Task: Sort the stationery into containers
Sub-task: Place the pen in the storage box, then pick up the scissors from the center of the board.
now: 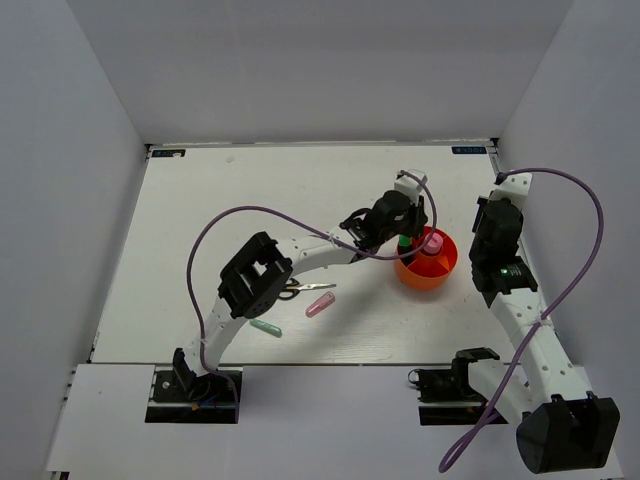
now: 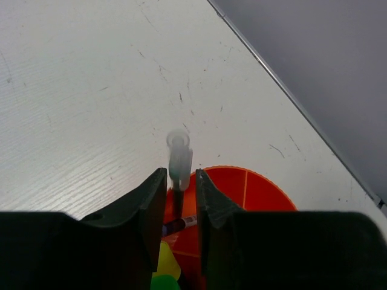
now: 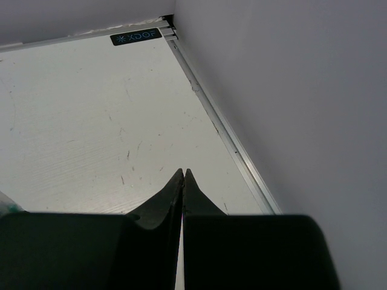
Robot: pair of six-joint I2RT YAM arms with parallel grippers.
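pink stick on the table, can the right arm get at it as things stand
Probably not easily: the pink stick lies left of the orange bowl, which sits between it and the right gripper. The left arm's elbow also hangs close by.

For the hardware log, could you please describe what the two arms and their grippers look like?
Both arms have white links and bulky black joint housings. A purple cable loops off the left arm, another off the right. The left gripper and right gripper have matte black, tapering fingers.

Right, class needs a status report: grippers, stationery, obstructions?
Left gripper slightly open around thin clear-capped pen over round orange plastic bowl. Right gripper shut, empty. Nothing blocking.
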